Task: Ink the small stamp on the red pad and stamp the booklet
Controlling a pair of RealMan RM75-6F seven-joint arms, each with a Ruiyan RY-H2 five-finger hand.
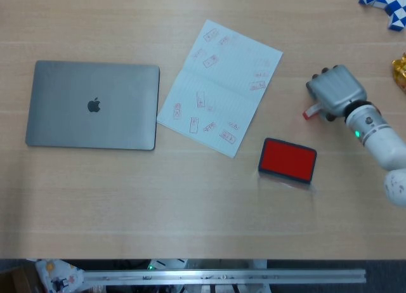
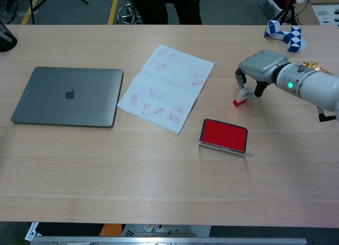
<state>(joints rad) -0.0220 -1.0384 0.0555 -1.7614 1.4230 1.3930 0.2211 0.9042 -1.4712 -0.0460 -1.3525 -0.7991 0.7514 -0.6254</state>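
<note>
The small stamp (image 2: 240, 97), white with a red base, leans on the table right of the booklet; the head view shows its red tip (image 1: 309, 113) poking out from under my right hand (image 1: 336, 92). The fingertips (image 2: 243, 86) of that hand (image 2: 262, 66) pinch the stamp's top from above. The red ink pad (image 1: 287, 160) (image 2: 223, 134) lies open just in front of the stamp. The open booklet (image 1: 219, 87) (image 2: 167, 88), marked with several red stamp prints, lies mid-table. My left hand appears in neither view.
A closed grey laptop (image 1: 93, 104) (image 2: 66, 95) lies left of the booklet. A blue-and-white snake toy (image 1: 384, 4) (image 2: 283, 33) and a gold wrapper (image 1: 399, 71) (image 2: 312, 68) sit at the far right, behind my right arm.
</note>
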